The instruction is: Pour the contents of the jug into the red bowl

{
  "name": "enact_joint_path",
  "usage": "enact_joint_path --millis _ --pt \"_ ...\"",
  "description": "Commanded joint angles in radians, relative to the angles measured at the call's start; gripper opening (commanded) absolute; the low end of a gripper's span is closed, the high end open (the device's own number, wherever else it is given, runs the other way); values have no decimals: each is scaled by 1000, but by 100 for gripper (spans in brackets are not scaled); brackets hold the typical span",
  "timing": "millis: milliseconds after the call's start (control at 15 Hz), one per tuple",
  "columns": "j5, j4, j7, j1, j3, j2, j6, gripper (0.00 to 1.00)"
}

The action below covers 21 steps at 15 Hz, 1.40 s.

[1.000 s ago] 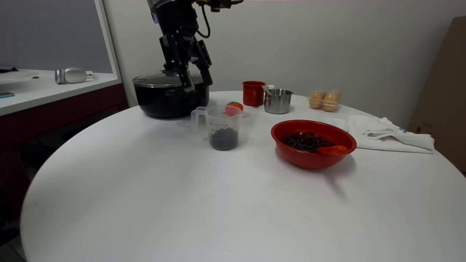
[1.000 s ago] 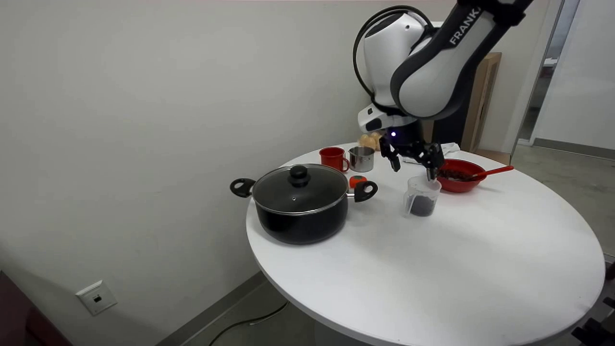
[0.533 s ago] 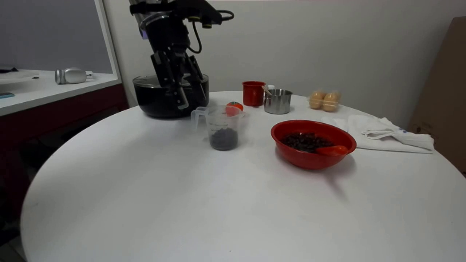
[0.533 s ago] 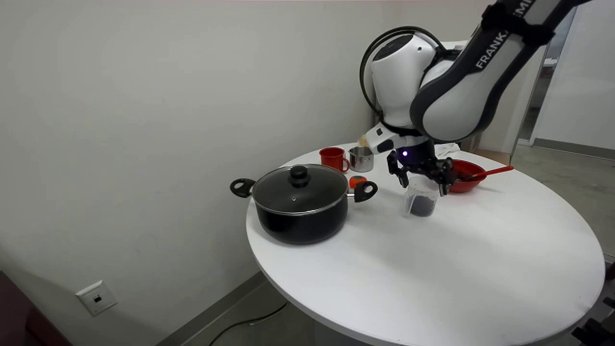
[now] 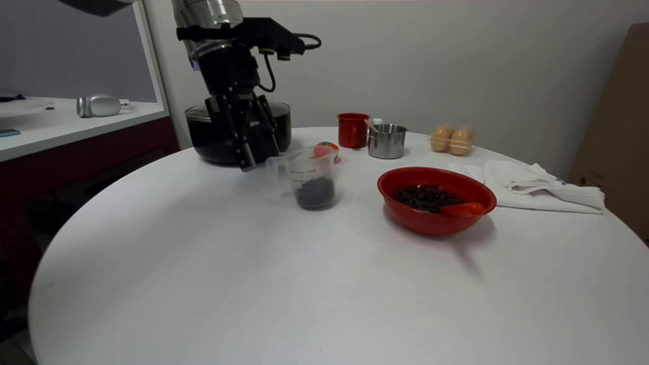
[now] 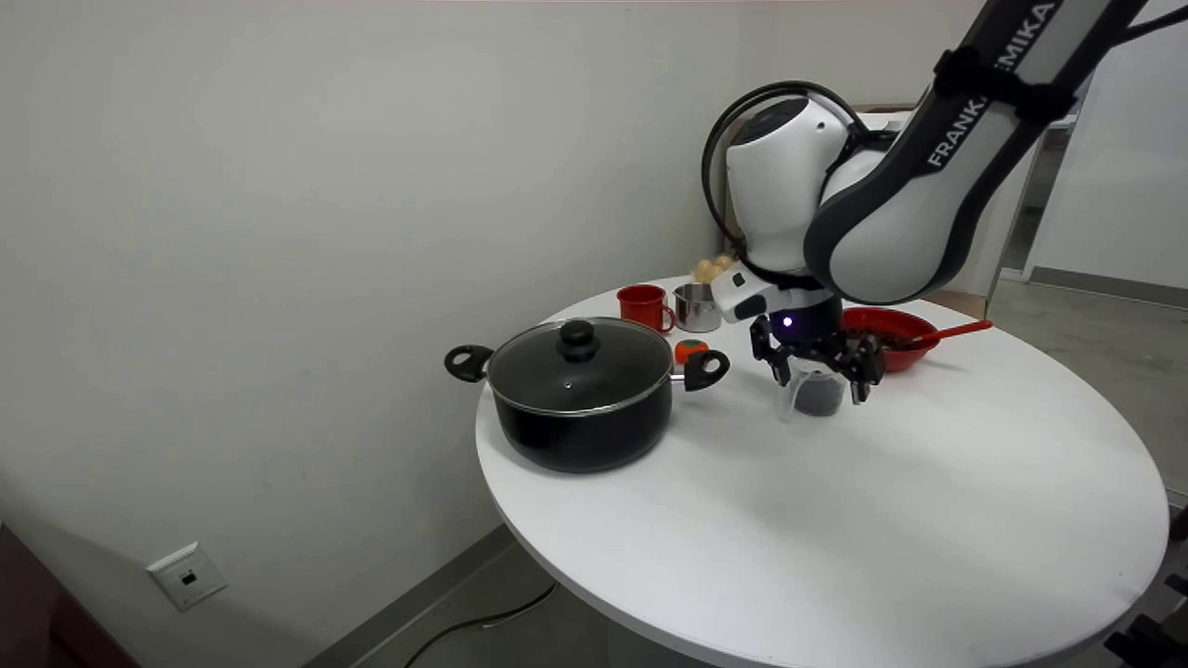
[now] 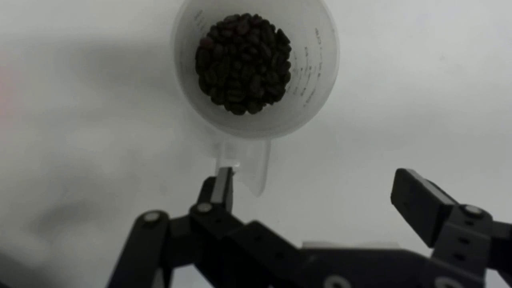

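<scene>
Standing on white table (image 5: 218,284), the clear measuring jug (image 7: 310,88) holds coffee beans (image 7: 244,64). Gripper (image 7: 313,176) has fingers wide apart, one overlapping the jug's handle (image 7: 248,160) in the wrist view; contact cannot be determined. Red bowl (image 5: 431,223), standing apart, contains dark beans (image 5: 423,196) and red spoon (image 5: 462,209).

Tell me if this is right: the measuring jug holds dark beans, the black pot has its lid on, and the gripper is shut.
Wrong on the gripper: the wrist view shows its jaws open, not shut. The measuring jug does hold dark beans, and the black pot has its lid on.
</scene>
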Motion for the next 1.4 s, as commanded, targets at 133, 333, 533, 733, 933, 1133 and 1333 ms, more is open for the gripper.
enact_joint_path --millis 133,333,533,733,933,1133,1333 --pt "9 8 9 -9 13 6 21 100" --pt "25 11 4 -12 19 -5 22 100" --pt "33 27 10 -13 19 -1 30 100" --pt "44 70 21 -16 14 25 35 100" --pt "62 114 30 -22 12 44 39 100" --pt "59 153 45 -22 6 74 40 100" --pt "52 180 61 -21 -1 111 35 100"
